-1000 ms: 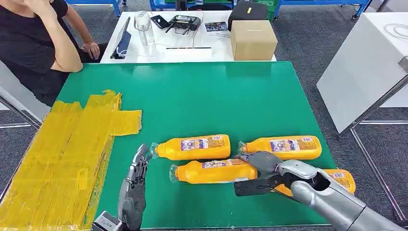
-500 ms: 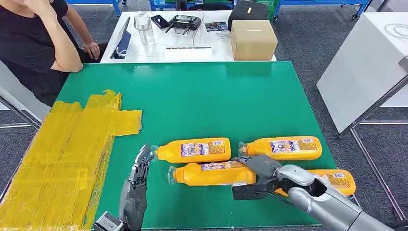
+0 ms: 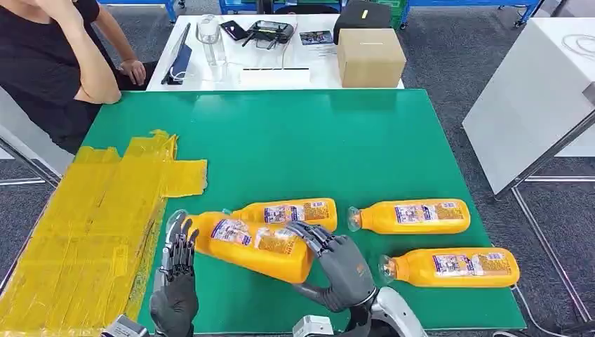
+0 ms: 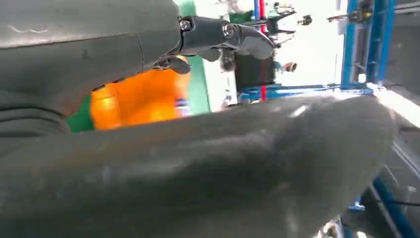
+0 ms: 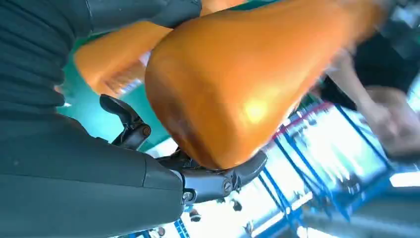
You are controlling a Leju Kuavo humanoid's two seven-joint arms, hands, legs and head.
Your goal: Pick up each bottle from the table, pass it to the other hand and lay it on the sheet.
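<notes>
My right hand (image 3: 339, 271) grips the base end of an orange bottle (image 3: 247, 241) and holds it tilted above the green table (image 3: 316, 140), cap end toward my left hand. In the right wrist view the same bottle (image 5: 257, 84) lies across my dark fingers (image 5: 213, 181). My left hand (image 3: 175, 281) stands with fingers apart and upright just beside the cap, holding nothing; its wrist view catches the orange bottle (image 4: 138, 99) past the thumb. Three more orange bottles lie on the table: one behind the held one (image 3: 295, 211), one at right (image 3: 410, 216), one at front right (image 3: 452, 267). The yellow sheet (image 3: 84, 232) covers the left side.
A person in black (image 3: 49, 63) sits at the table's far left corner. Behind the table a white desk carries a cardboard box (image 3: 369, 57), a clear bottle (image 3: 209, 38) and devices. A white cabinet (image 3: 533, 91) stands to the right.
My right hand lifted the front-middle bottle and carried it left to my left hand. The left hand shifted slightly left.
</notes>
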